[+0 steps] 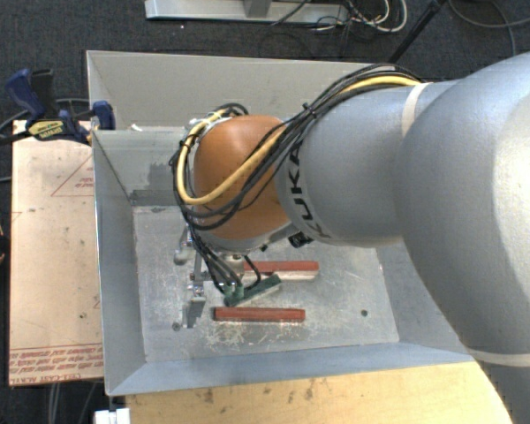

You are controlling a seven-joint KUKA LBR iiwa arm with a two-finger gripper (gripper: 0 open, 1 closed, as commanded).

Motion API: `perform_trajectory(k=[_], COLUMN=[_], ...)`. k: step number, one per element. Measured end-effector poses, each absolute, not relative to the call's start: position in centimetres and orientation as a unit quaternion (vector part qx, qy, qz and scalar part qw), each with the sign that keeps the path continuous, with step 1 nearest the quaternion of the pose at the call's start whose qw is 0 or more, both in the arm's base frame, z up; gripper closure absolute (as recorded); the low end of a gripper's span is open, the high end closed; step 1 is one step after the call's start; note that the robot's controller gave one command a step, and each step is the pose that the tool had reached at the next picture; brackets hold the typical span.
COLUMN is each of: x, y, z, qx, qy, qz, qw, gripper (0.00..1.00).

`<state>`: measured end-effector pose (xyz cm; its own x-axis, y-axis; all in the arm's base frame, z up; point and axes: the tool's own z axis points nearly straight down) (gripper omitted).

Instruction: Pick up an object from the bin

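Reddish-brown bar lies toward the near wall of the grey bin, just beside the gripper (whether open or closed cannot be told); a second bar and a green piece rest close by.

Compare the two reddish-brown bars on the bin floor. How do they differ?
The front bar shows its whole length; the rear bar has its left end hidden under the arm. The front bar looks evenly red-brown; the rear bar shows a paler strip. The front bar lies nearer the bin's front wall. Shared: both are long, slim, flat and roughly parallel.
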<state>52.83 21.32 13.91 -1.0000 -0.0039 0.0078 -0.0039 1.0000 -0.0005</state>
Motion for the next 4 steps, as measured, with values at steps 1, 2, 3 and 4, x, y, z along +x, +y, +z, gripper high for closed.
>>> perform_trajectory(k=[1, 2, 3, 4], x=[53.0, 54.6, 54.6, 57.9], y=[21.2, 13.0, 13.0, 14.5], z=[14.4, 8.4, 8.4, 22.0], qx=[0.000, 0.022, 0.022, 0.054], qy=[-1.000, -1.000, -1.000, -0.999], qz=[-0.001, -0.001, -0.001, -0.001], qw=[0.000, 0.000, 0.000, -0.001], gripper=[0.00, 1.00, 1.00, 1.00])
